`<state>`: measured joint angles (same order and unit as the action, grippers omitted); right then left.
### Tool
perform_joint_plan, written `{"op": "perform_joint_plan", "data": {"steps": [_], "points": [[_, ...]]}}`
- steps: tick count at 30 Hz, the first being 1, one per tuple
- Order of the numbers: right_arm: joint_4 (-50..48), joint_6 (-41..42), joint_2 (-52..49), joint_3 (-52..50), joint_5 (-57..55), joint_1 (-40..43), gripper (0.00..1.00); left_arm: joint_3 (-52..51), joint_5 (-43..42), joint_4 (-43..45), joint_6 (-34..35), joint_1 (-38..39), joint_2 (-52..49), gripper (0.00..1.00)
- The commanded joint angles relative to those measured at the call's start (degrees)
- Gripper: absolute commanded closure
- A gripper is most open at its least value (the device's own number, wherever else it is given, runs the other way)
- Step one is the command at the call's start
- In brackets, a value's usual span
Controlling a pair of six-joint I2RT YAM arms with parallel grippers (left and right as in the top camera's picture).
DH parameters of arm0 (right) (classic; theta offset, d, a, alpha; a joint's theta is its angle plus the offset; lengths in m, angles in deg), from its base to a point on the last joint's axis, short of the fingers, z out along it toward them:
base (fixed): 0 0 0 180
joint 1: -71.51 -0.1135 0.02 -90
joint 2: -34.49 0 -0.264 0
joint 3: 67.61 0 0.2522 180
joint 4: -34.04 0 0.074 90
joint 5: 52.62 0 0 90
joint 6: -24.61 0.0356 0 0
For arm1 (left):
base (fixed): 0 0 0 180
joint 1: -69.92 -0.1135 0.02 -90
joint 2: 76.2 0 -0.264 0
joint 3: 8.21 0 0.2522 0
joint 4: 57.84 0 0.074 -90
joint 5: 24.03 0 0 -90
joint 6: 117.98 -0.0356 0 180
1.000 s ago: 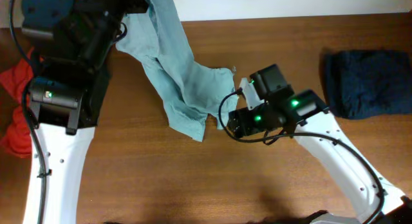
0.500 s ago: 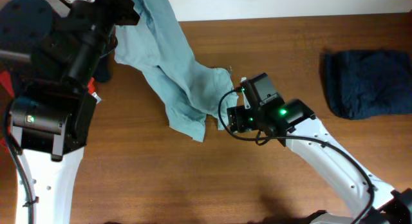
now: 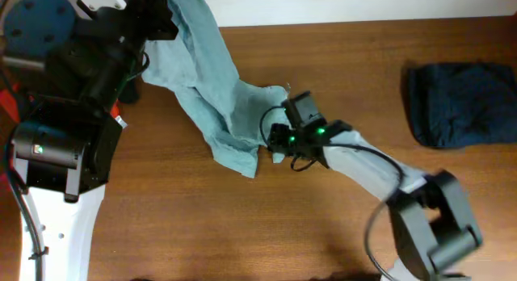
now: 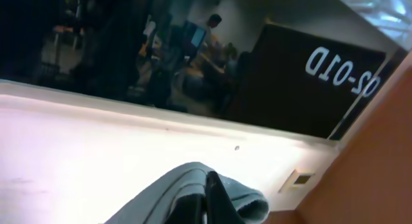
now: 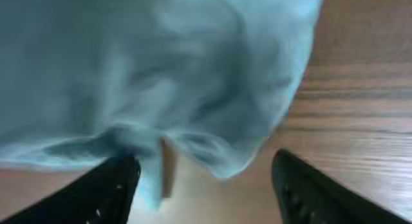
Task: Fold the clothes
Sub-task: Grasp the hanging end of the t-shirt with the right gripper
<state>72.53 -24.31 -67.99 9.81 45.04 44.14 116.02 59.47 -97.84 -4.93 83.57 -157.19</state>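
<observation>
T-shirt, pale grey-blue: upper end is bunched and lifted at the far-left side of the table, clamped in the left gripper. The rest trails diagonally down onto the wood, with the lower hem crumpled near centre. Right gripper is spread wide and grasps nothing, its fingers low over the wood on either side of a drooping fold of the hem. Risks, as I judge them: the jaws close on only a thin lip of cloth, or on two layers at once, so the shirt slips free or opens out twisted. If the left arm pulls while the right has no hold, the hem drags away from the fingers. Fingertips may scrape the tabletop if they drop lower. Navy garment lies well apart at right; interference is unlikely.
</observation>
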Motion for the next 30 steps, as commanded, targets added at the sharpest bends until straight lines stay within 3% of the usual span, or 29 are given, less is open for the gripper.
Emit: {"op": "perform_joint_plan", "data": {"steps": [1, 18, 26, 30], "points": [[-0.13, 7.26, -3.23, -0.61, 0.79, -0.44, 0.32, 0.9, 2.95, -0.61, -2.4, -0.2, 0.98, 0.99], [-3.17, 5.66, -3.96, -0.61, -4.76, -2.51, 0.4, 0.9, 6.99, -4.48, -3.45, -0.2, 0.22, 0.99], [-3.58, 5.68, -6.56, -0.61, -7.1, -3.34, 0.58, 0.9, 6.99, -5.2, -3.45, -0.2, 0.22, 0.99], [-3.78, 5.68, -6.64, -0.61, -7.76, -3.32, 0.79, 0.9, 7.02, -5.99, -3.48, -0.2, 0.22, 0.99]]}}
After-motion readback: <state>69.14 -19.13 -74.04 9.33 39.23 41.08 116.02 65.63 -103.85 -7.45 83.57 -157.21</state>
